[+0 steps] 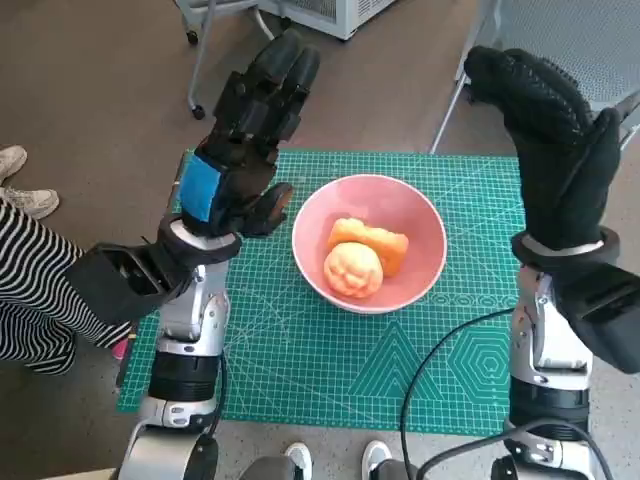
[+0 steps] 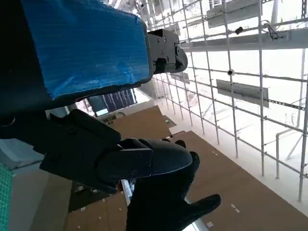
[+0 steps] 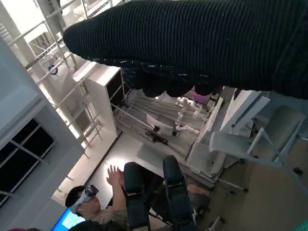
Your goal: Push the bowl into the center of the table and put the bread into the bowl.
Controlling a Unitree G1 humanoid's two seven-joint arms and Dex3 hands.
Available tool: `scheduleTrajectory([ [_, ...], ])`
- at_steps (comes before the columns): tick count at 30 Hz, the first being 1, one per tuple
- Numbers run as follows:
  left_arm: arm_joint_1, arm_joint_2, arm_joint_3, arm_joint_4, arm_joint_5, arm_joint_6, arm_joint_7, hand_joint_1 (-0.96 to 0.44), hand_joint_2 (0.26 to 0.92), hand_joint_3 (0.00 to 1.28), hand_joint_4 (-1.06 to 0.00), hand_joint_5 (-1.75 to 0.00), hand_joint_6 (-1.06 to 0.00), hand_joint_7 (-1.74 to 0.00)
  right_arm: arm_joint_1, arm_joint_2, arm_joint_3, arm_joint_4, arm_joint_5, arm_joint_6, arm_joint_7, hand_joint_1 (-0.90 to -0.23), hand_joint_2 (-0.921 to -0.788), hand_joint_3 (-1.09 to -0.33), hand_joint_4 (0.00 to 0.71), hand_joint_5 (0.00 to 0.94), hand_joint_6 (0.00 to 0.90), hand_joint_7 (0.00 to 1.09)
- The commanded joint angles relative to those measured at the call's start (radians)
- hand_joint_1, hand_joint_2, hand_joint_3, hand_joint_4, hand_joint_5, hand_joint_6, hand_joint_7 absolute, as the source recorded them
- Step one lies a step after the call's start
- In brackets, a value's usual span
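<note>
A worktop (image 1: 300, 370) covered by a green cutting mat printed with a white grid is seen from steeply above, with brown floor around it. Two pale forearms rise from the near edge, each ending in a raised robot hand held above the mat.

The left robot hand (image 1: 245, 140), black with blue tape across its back, is lifted with its fingers stretched upward and apart; nothing is held in it. In the left wrist view the blue-taped back (image 2: 86, 48) fills one corner, and a ceiling of white scaffolding is seen beyond it.

The right robot hand (image 1: 550, 150), in a black knitted glove, is likewise raised, its fingers extended and its palm empty. In the right wrist view the glove (image 3: 202, 43) lies as a dark band, and a seated person (image 3: 96, 202) wearing a headset is seen past it.

A pink bowl (image 1: 420, 215) is set between the two robot hands, nearer the left one, apart from both, near the middle of the mat. Two pieces of golden bread (image 1: 355, 265) are seen inside it, touching each other, one rounded and one longer.

A striped sleeve (image 1: 30, 280) is seen beside the left forearm.
</note>
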Motion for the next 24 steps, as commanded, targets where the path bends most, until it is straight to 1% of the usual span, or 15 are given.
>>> scheduleTrajectory([
  [1,0.010,0.009,0.006,-0.009,-0.009,-0.006,-0.007,-0.77,0.921,0.47,-0.09,-0.01,0.00,-0.34,-0.003,-0.005,0.000,-0.003,0.005,0.023,-0.004,-0.666,-0.921,-0.670,0.182,0.000,0.014,0.58],
  [10,0.005,0.009,0.015,0.000,-0.017,-0.006,-0.012,-0.77,0.921,0.47,-0.09,-0.01,0.00,-0.34,-0.006,0.002,0.000,0.000,0.015,0.028,0.000,-0.667,-0.921,-0.671,0.180,0.000,0.016,0.58],
  [16,0.005,0.007,0.018,-0.007,-0.035,0.010,-0.019,-0.76,0.921,0.44,-0.09,-0.01,0.00,-0.35,-0.007,0.003,-0.003,0.002,0.023,0.029,0.001,-0.667,-0.921,-0.671,0.180,0.000,0.016,0.58],
  [20,0.006,0.005,0.018,-0.012,-0.047,0.015,-0.021,-0.75,0.921,0.42,-0.09,-0.01,0.00,-0.35,-0.010,0.008,-0.006,0.010,0.037,0.027,0.007,-0.667,-0.921,-0.672,0.180,0.000,0.022,0.58],
  [24,0.003,0.005,0.018,-0.001,-0.050,0.008,-0.025,-0.75,0.921,0.41,-0.09,-0.01,0.00,-0.35,-0.010,0.008,-0.004,0.008,0.039,0.027,0.003,-0.667,-0.921,-0.672,0.182,0.001,0.027,0.58],
])
